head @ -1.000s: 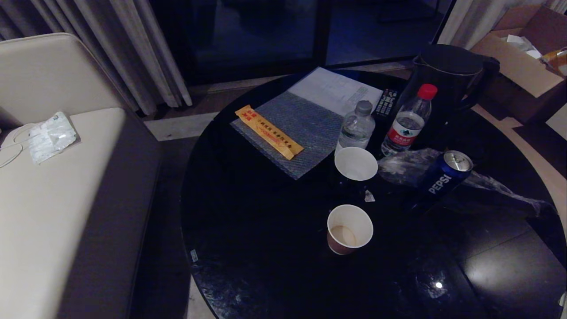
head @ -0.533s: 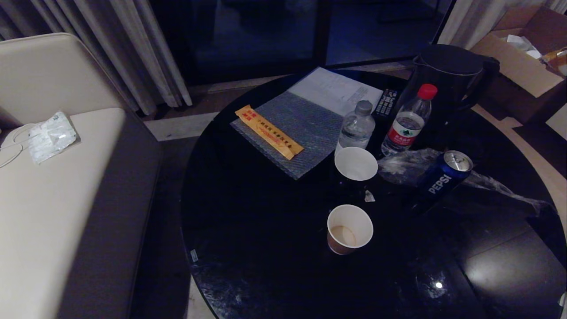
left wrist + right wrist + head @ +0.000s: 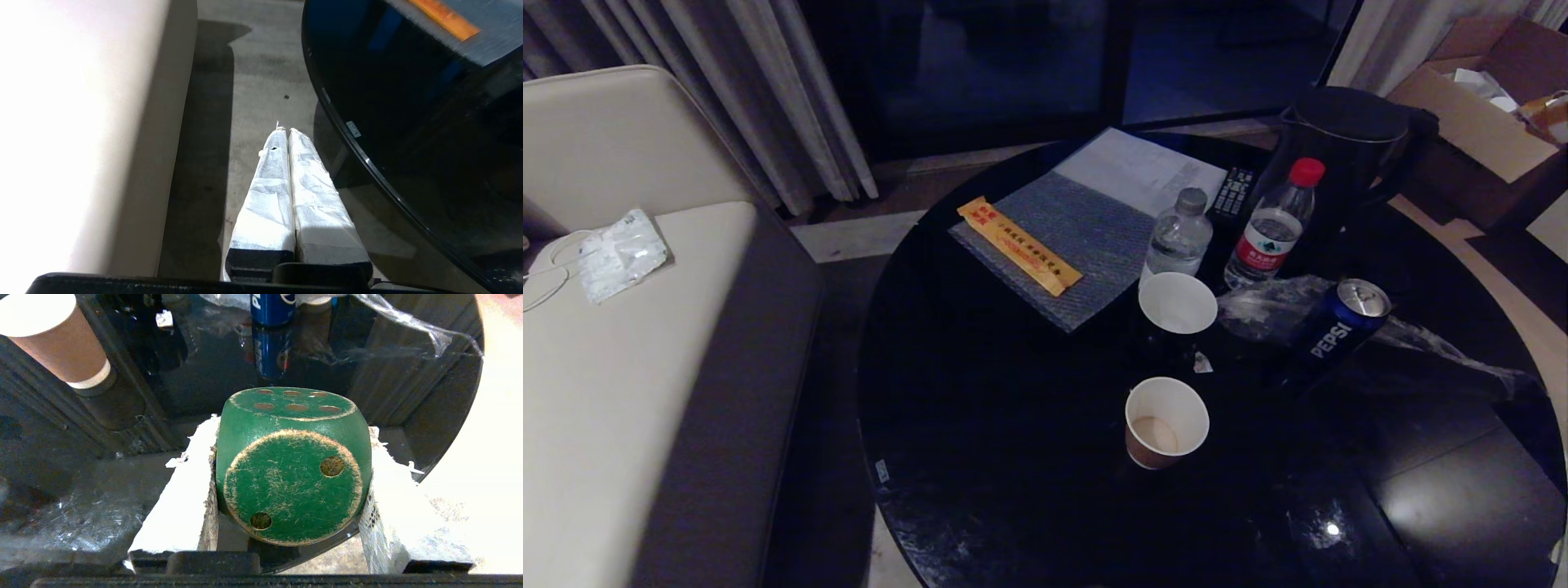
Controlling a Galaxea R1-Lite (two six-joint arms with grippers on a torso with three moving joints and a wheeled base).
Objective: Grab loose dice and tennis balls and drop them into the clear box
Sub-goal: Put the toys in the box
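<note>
In the right wrist view a dark green die [image 3: 292,469] with worn edges and brown pips sits between the white-wrapped fingers [image 3: 184,490] of my right gripper [image 3: 291,428], which is shut on it, just off the black table's edge. In the left wrist view my left gripper [image 3: 286,131] is shut and empty, its white-wrapped fingers pressed together over the floor between the sofa and the table. Neither arm shows in the head view. The tennis balls and the clear box are out of view.
A round black table [image 3: 980,457] carries a paper cup with brown liquid [image 3: 1167,420], a white cup [image 3: 1178,302], a Pepsi can [image 3: 1339,327], two water bottles, a black kettle [image 3: 1347,147] and a grey mat [image 3: 1078,237]. A beige sofa [image 3: 621,367] stands left, a cardboard box [image 3: 1478,106] far right.
The whole head view has shifted down very slightly, so the camera moved. Nothing on the table has moved.
</note>
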